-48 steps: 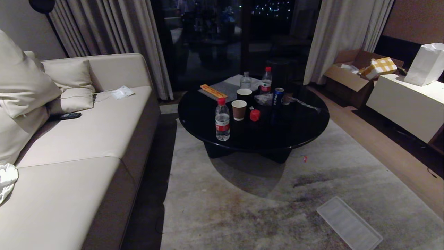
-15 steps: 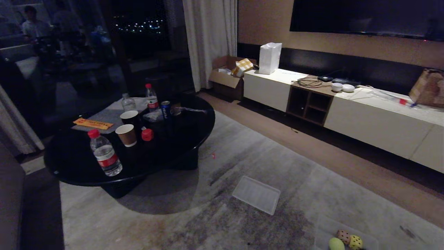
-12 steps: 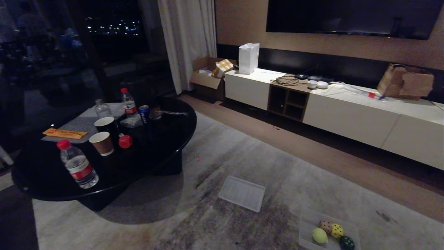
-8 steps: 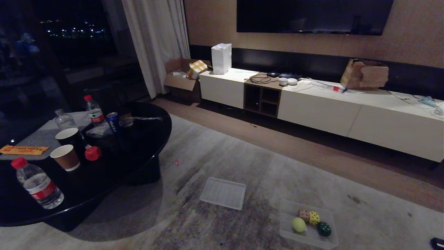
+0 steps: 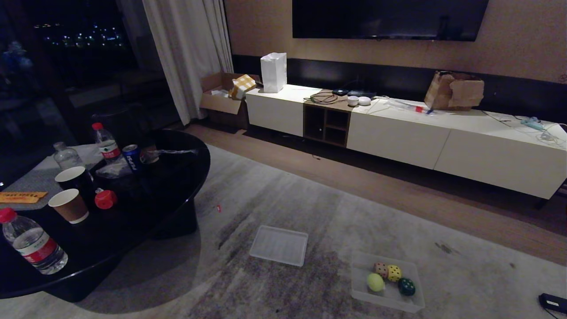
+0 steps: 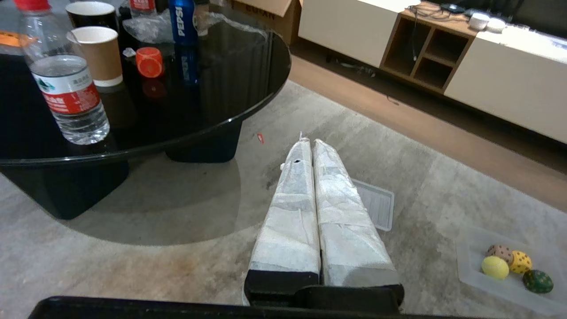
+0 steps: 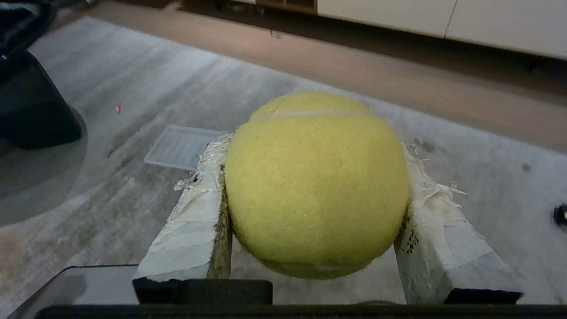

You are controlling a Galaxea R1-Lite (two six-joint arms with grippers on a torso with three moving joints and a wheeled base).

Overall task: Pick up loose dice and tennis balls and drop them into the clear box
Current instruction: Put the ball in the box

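Observation:
My right gripper (image 7: pixel 314 148) is shut on a yellow-green tennis ball (image 7: pixel 316 181) and holds it above the rug. My left gripper (image 6: pixel 308 142) is shut and empty, its taped fingers (image 6: pixel 290 208) pressed together over the rug. Neither gripper shows in the head view. On the rug at the lower right stands the clear box (image 5: pixel 384 304) (image 6: pixel 466 259). Inside it lie a second tennis ball (image 5: pixel 375 282), a tan die (image 5: pixel 380 268), a yellow die (image 5: pixel 394 273) and a dark green dotted piece (image 5: pixel 406 286). Its lid (image 5: pixel 279 245) lies flat beside it. A red die (image 5: pixel 105 199) (image 6: pixel 149 62) sits on the black table.
The round black table (image 5: pixel 177 177) at left carries water bottles, paper cups and a can. A long white TV cabinet (image 5: pixel 443 141) runs along the far wall, with a brown cardboard carton (image 5: pixel 219 95) at its left end. A small dark object (image 5: pixel 551 302) lies at the lower right.
The whole head view has swung to the right: the sofa has left the picture, the table has slid left, and the TV cabinet and the clear box have come into view.

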